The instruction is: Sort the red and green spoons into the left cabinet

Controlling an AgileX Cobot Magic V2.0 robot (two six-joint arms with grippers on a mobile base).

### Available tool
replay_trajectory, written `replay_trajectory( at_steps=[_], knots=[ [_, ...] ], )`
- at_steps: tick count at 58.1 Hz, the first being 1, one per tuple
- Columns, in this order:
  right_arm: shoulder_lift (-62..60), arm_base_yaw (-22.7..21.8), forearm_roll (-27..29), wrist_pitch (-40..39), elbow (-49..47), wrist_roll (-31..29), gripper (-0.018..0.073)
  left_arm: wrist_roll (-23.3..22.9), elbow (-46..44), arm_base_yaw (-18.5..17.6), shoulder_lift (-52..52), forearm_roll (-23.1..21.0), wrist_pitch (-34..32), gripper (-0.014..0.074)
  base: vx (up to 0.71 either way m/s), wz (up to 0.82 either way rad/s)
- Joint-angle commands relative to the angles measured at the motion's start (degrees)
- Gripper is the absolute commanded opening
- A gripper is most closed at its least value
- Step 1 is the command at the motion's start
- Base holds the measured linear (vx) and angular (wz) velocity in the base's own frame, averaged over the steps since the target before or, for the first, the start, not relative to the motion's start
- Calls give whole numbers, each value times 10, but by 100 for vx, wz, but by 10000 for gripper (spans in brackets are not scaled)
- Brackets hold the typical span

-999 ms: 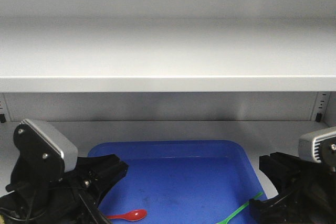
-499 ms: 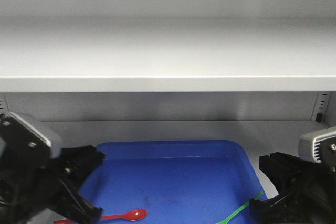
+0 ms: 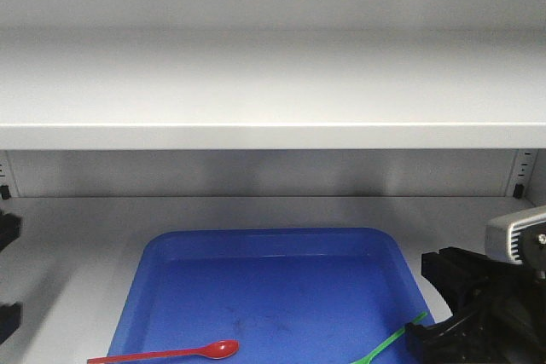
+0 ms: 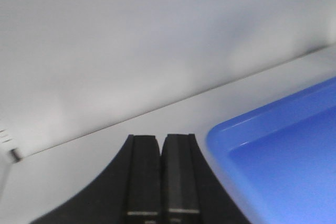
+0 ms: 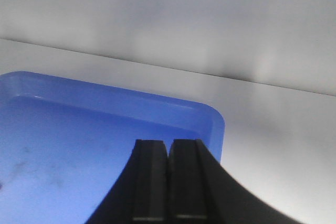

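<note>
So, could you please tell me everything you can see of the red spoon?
The red spoon is a thin, glossy piece that looks like plastic, with a long straight handle and a small oval bowl. It lies flat, almost level across the front view, bowl to the right, on the floor of the blue tray near its front edge. Its handle end reaches the tray's left rim. No gripper touches it.

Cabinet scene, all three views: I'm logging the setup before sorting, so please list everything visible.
Red spoon: one, red, lying in the blue tray, front left.
Green spoon: one, bright green, in the tray, front right.
Blue tray: one, blue, on the cabinet floor.
Shelf: one, pale grey, above the tray.
Peg-hole strips: two, back corners.
Left gripper: black, shut, beside the tray.
Right gripper: black, shut, over the tray's corner.
</note>
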Motion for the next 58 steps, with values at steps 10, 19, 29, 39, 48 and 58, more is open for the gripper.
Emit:
replay_trajectory(
  at_steps=[10, 19, 29, 39, 48, 58],
  knots=[
    [-7, 0, 3, 7, -18, -1, -7, -17, 138, 14, -116, -5, -136, -1, 0, 0],
    [-7, 0, 3, 7, -18, -1, -7, -56, 233, 14, -214, -5, -138, -1, 0, 0],
    [-7, 0, 3, 5, -18, -1, -7, -108, 315, 64, -351, -5, -111, -1, 0, 0],
    [-7, 0, 3, 5, -18, -1, -7, -122, 369, 105, -440, -5, -85, -1, 0, 0],
    [-7, 0, 3, 5, -18, -1, -7, -121, 403, 116, -496, -4, -59, -1, 0, 0],
    [-7, 0, 3, 6, -18, -1, -7, -121, 403, 116, -492, -4, -47, -1, 0, 0]
  ],
)
